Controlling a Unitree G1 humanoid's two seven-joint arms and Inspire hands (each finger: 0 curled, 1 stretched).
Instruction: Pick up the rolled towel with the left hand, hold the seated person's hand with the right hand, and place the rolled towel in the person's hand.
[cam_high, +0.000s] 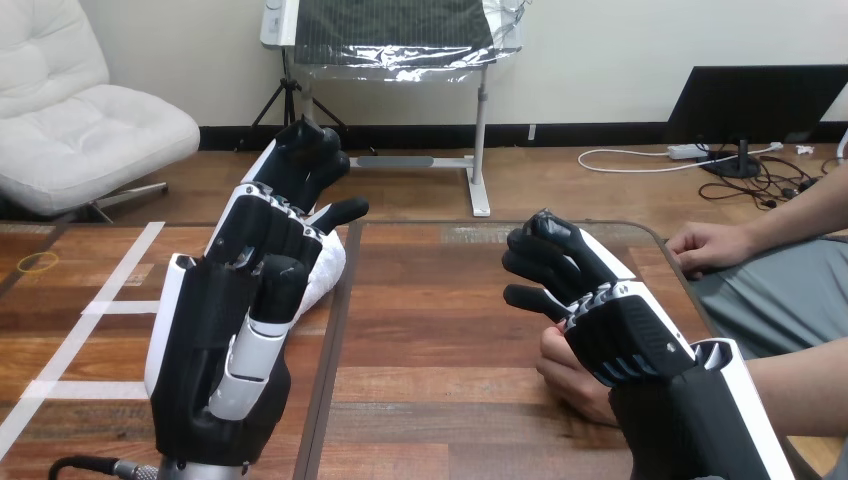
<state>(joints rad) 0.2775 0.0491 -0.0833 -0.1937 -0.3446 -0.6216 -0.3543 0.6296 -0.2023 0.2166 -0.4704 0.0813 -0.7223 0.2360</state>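
One rolled towel (326, 268): white quilted cloth at the view's left, behind the left hand, showing past the right edge of its palm, on the wooden table (440, 330).
Left hand (255, 290): upright, back toward the camera, with fingers mostly open and not holding the rolled towel.
Towel's handling: likely light and soft. It should squash under a grip rather than slip. It is not fragile, though a loose roll could unwind.
Where to hold: round the middle of the roll, I judge, leaving one end free to go into the person's palm.
Right hand (620, 325): at the view's right, over the person's nearer hand. It does not have hold of that hand.
Person's nearer hand (568, 370): low over the table, under the right hand, and well apart from the rolled towel.
Person's farther hand (712, 246): resting at the table's right edge, holding nothing.
Step in hand: the towel is not yet picked up, carried across or placed.
Count: one rolled towel, two robot hands, two of the person's hands, one table.
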